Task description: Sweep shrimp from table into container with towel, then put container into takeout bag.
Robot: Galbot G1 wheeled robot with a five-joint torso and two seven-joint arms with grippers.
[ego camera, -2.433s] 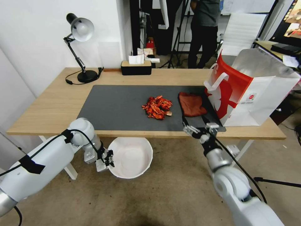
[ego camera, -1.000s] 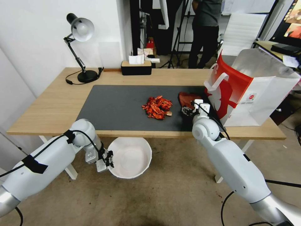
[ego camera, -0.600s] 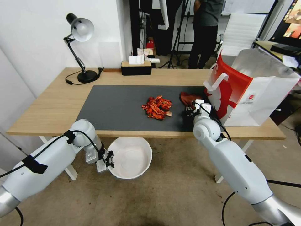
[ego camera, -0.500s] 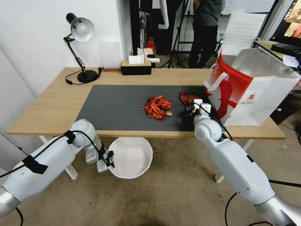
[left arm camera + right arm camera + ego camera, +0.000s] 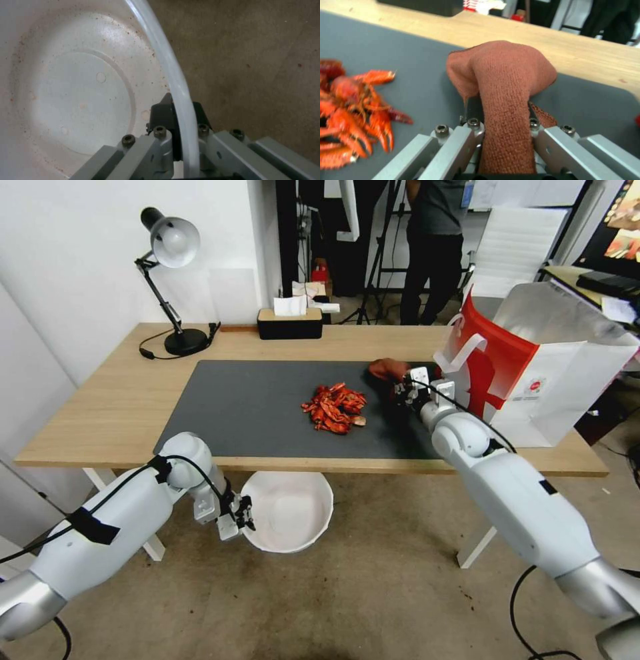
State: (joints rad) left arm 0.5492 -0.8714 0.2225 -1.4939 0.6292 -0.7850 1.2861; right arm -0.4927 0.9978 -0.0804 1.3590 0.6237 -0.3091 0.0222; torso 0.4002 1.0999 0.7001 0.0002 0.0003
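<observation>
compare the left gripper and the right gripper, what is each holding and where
The left gripper hangs below the table edge, shut on the rim of the empty white container; the right gripper is above the grey mat, shut on the rust-red towel. The container sits under the table's front edge in front of the shrimp; the bunched towel sits behind and to the right of the pile. Both are clamped on something.

A white wall [image 5: 80, 260] rises behind the scene, worn brown concrete floor [image 5: 347, 607] spreads below. A black desk lamp [image 5: 170, 280] stands at the far-left corner, a black tissue box [image 5: 289, 323] along the far edge, tripods [image 5: 380, 253] and a white chair [image 5: 510, 253] beyond.
</observation>
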